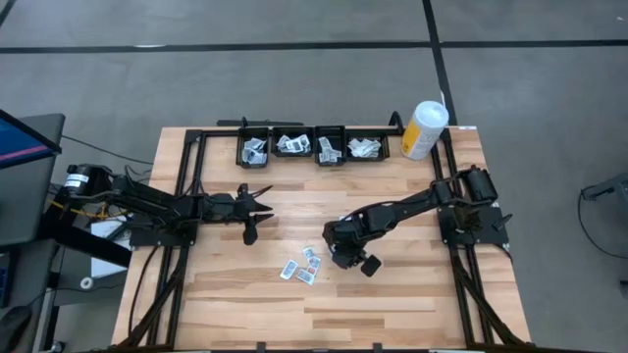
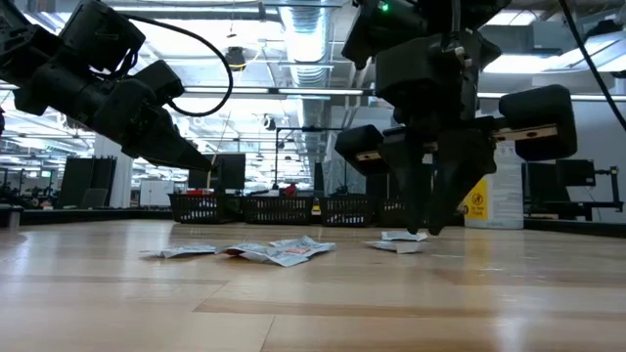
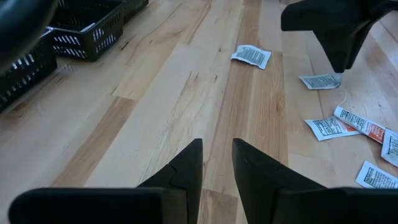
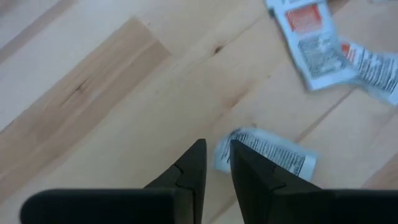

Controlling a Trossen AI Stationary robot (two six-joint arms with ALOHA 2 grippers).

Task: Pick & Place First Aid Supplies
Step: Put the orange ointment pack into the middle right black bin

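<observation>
Several first aid packets, white with grey or red print, lie flat and loose on the wooden table: a cluster and one single packet. My right gripper points steeply down over that single packet's end. A narrow gap shows between its fingers, and the packet's edge shows in that gap. My left gripper waits left of the middle, raised and nearly level, open by a narrow gap, with nothing in it. My right gripper comes at the single packet's end from above, slanting, one fingertip on each side of that edge. The packet lies flat on the table. I cannot tell whether the fingertips touch it.
A row of black bins with packets inside stands along the far edge. A tall white-and-yellow canister stands at the far right. One more packet lies alone, farther back. Bare wood lies toward the near edge.
</observation>
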